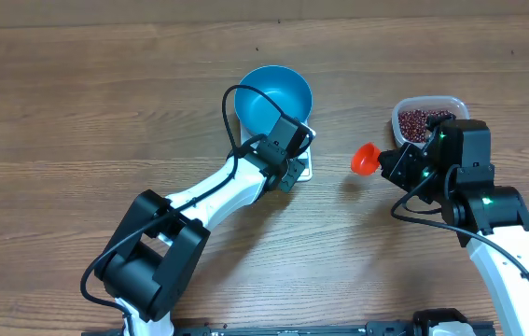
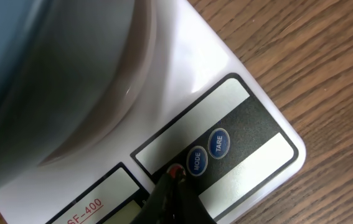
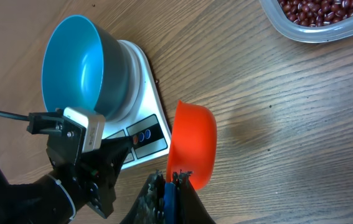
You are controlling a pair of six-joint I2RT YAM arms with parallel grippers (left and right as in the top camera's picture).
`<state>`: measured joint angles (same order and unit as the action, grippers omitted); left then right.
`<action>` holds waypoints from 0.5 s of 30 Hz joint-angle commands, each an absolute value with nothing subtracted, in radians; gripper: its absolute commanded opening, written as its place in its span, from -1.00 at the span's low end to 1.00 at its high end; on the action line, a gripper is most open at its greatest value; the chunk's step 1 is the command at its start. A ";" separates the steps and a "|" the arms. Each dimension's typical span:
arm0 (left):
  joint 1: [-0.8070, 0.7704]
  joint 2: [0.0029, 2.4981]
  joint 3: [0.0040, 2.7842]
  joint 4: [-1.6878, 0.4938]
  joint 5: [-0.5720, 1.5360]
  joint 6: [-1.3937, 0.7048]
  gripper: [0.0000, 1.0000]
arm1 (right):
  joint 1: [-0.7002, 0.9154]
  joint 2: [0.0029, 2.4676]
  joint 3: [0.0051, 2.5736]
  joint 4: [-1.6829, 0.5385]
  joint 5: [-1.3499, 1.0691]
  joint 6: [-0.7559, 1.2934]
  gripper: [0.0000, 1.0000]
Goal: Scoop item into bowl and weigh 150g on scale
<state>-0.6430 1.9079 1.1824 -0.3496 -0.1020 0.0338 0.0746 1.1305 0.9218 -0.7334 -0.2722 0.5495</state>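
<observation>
The left claw (image 1: 294, 166), clenched empty, rests on the scale (image 1: 306, 173) beside the bowl (image 1: 273, 98). The right claw (image 1: 386, 165) grips an orange scoop (image 1: 366, 159), with the beans (image 1: 421, 121) just beyond it (in a clear tub (image 1: 451, 101)). Left wrist: the tip touches a red button (image 2: 175, 170). Right wrist: the bowl is on the scale, left of the claw.

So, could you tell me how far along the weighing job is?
Done: the bowl sits on the scale. In hand: the left gripper, shut, is at the scale's red button; the right gripper holds the orange scoop. Left: the bowl is empty, the beans lie in the tub.
</observation>
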 commanded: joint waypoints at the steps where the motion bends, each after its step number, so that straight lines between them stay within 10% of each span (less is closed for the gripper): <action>1: -0.649 1.937 1.180 -0.342 -0.107 0.044 -0.92 | 0.078 1.111 0.964 -0.728 -0.262 0.548 -0.93; 15: -0.649 1.970 1.180 -0.326 -0.104 0.044 -0.92 | 0.078 1.113 0.964 -0.727 -0.262 0.548 -0.93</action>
